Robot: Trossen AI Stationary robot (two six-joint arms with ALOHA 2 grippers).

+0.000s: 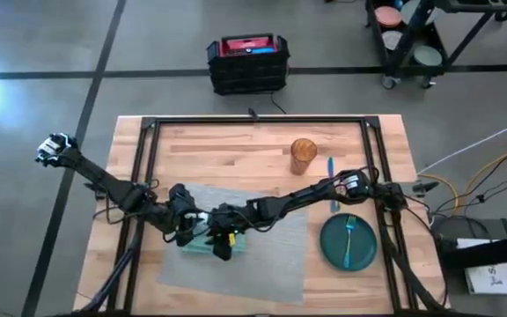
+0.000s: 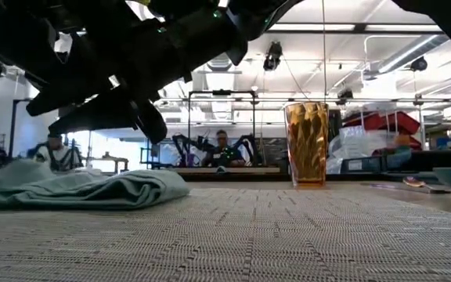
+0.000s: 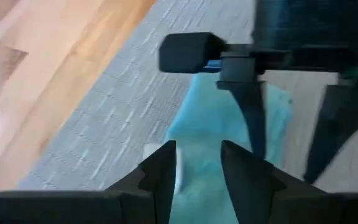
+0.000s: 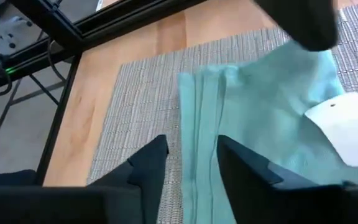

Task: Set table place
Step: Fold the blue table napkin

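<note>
Left wrist view shows the left gripper (image 3: 197,165) with its two dark fingers (image 3: 160,171) narrowly parted and nothing between them, poised just over the teal napkin (image 3: 229,130), with the other arm's gripper crossing close ahead. In the right wrist view the right gripper (image 4: 188,162) is likewise a little apart and empty above the napkin's folded pleats, near a white tag (image 4: 347,130) on the cloth. Seen from above, the napkin (image 1: 202,238) lies on the left part of the grey placemat (image 1: 271,255), which rests on the wooden table (image 1: 236,145). Right of the placemat sit the green plate (image 1: 363,251) carrying a blue fork (image 1: 349,236), and beyond it an amber cup (image 1: 303,155). With both grippers crowded over the napkin, they may well collide, or one pinch could drag the loose cloth and bunch the placemat beneath.
</note>
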